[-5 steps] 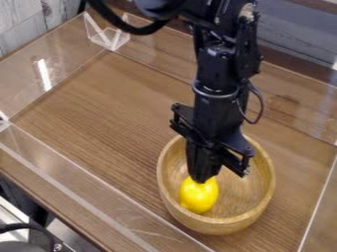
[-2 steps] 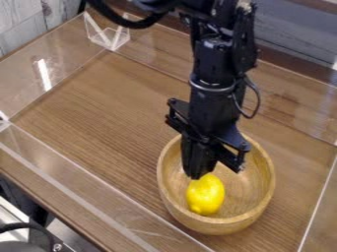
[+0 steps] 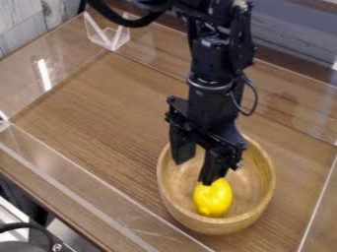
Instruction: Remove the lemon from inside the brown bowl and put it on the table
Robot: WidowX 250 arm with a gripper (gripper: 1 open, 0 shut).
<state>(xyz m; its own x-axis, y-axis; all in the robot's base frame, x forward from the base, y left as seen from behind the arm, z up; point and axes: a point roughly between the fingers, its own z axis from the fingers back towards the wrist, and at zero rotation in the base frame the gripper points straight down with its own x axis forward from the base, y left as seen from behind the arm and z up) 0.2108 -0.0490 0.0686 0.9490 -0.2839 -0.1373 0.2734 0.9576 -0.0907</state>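
Lemon [image 3: 212, 198], smooth bright yellow, sits in brown bowl [image 3: 253, 210] under spread claw [image 3: 200, 174].

— Only one view? Set where?
— Raised, off the table's [image 3: 105, 108] near corner, looking down and across.
— How near?
— Fairly close; arm cropped at top, acrylic walls [image 3: 66, 59] visible.

Jaws now apart above lemon [image 3: 212, 198]

The single black arm comes down from the upper middle of the view, its wrist upright. Its claw [image 3: 206, 167] points straight down, fingers [image 3: 182, 148] spread apart, gripping nothing, with black cables looping beside the wrist
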